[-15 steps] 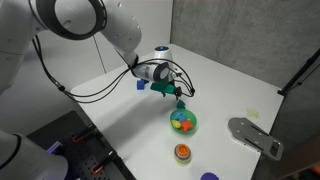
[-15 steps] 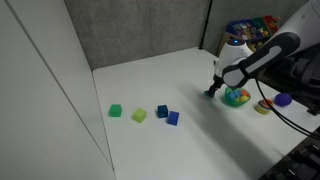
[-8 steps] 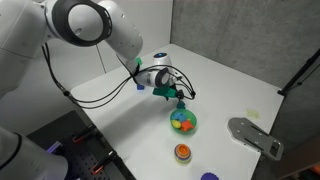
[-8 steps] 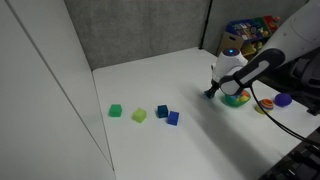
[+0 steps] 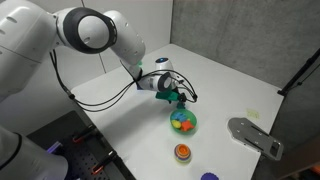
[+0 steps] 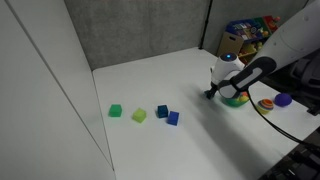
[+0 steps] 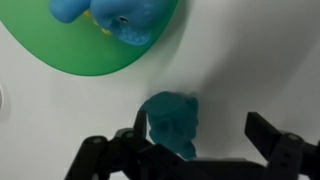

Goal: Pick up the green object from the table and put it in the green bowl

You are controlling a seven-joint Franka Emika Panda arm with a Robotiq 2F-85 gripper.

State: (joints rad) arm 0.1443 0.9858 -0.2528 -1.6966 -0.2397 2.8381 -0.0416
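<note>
The green object (image 7: 172, 120), a small dark teal toy figure, lies just outside the rim of the green bowl (image 7: 80, 55) in the wrist view. It sits against one finger of my gripper (image 7: 200, 135), with a clear gap to the other finger. The jaws are open. In both exterior views the gripper (image 5: 180, 97) (image 6: 212, 93) is low at the table beside the green bowl (image 5: 183, 122) (image 6: 238, 98). The bowl holds blue and orange pieces. The toy figure shows as a green speck at the fingertips (image 5: 179, 96).
An orange-red cup (image 5: 182, 151) and a grey flat object (image 5: 255, 137) lie past the bowl. A green block, a lime block (image 6: 115, 111) (image 6: 139, 115), a dark block (image 6: 161, 111) and a blue cube (image 6: 173, 118) sit in a row far from the gripper. A dark wall (image 6: 140, 30) backs the table.
The arm has shifted slightly and the gripper has settled lower beside the bowl. The blocks in the row have not moved.
</note>
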